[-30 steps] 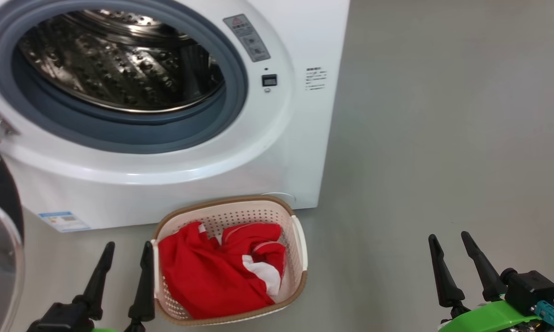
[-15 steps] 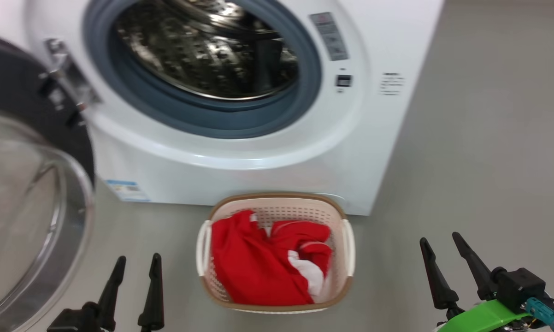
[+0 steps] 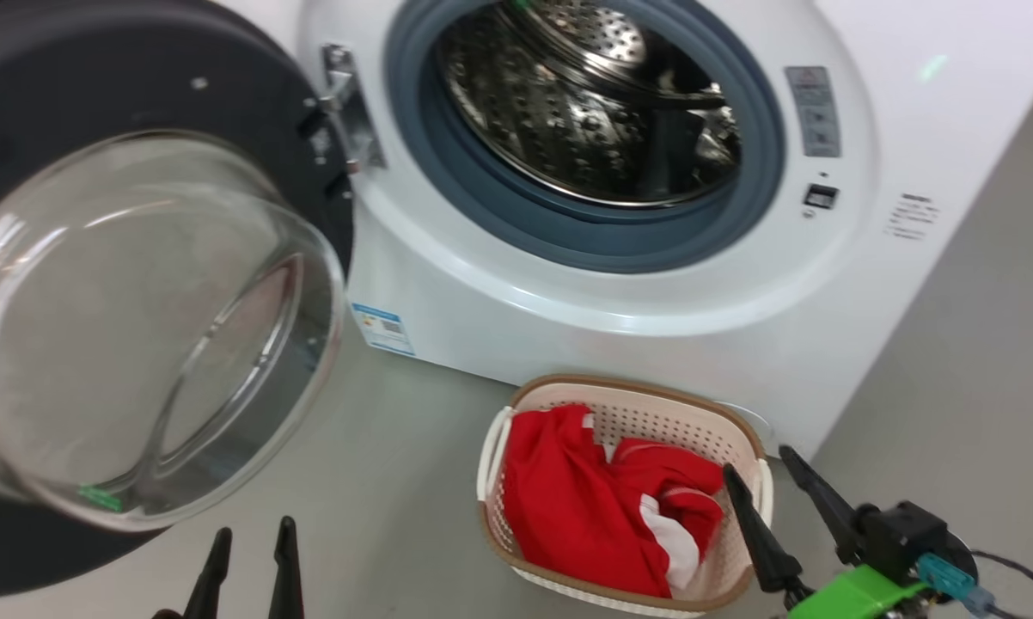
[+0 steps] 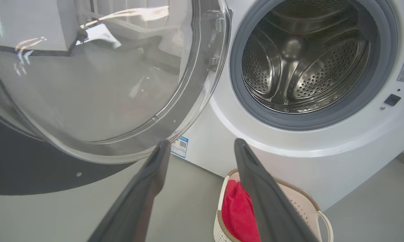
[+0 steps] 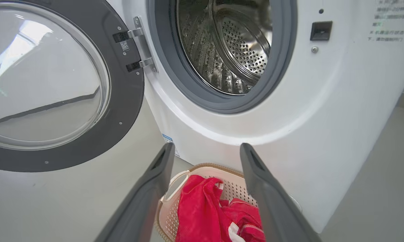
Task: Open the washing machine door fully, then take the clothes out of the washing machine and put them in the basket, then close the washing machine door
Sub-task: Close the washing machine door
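Black-rimmed glass, the washing machine door [image 3: 147, 301] hangs wide open at left; below it the left gripper [image 3: 254, 535] is spread, empty. The drum [image 3: 585, 120] looks bare, and the red clothes [image 3: 581, 507] lie in the basket [image 3: 654, 397] on the floor against the washing machine [image 3: 568, 327]. The right gripper [image 3: 755, 460], beside the basket, is spread too. Closing the door likely comes next: push its rim rightward.
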Robot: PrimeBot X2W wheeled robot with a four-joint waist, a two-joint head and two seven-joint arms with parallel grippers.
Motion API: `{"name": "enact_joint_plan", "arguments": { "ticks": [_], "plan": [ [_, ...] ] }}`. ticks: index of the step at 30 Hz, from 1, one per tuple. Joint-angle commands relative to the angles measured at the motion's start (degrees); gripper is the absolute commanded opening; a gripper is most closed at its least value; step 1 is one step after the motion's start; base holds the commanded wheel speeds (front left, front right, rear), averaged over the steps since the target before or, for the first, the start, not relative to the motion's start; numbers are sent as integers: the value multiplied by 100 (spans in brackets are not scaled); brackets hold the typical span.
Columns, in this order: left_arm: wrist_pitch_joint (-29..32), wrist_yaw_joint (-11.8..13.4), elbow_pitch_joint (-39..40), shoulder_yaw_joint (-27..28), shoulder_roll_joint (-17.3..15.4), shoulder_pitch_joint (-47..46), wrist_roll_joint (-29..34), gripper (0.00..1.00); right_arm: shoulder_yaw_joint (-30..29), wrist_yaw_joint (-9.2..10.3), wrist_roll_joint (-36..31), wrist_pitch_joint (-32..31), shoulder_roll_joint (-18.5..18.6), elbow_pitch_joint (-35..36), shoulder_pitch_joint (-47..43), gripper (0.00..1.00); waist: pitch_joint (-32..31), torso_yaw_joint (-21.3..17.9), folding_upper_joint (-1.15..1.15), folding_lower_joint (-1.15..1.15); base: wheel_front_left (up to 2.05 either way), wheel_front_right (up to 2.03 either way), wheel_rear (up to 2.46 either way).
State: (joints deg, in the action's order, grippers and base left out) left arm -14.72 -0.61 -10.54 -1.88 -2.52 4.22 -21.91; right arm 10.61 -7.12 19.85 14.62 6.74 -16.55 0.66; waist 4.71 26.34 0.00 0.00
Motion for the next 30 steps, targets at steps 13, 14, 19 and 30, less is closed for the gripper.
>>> {"name": "enact_joint_plan", "arguments": {
  "ticks": [13,14,19,30],
  "plan": [
    [-28,207,411,247,-36,139,-189,100,607,-36,192,38,56,-93,581,100,-108,261,0,0,0,0,0],
    [-28,203,414,249,-36,143,-190,100,612,-36,195,38,52,-95,580,100,-112,258,0,0,0,0,0],
    [-28,64,411,279,-36,88,-280,100,608,-36,213,38,26,-74,509,100,-136,236,0,0,0,0,0],
    [-28,-450,1348,1187,-36,-788,73,0,349,-36,158,38,-150,23,229,100,-175,191,0,0,0,0,0]
  ]
}}
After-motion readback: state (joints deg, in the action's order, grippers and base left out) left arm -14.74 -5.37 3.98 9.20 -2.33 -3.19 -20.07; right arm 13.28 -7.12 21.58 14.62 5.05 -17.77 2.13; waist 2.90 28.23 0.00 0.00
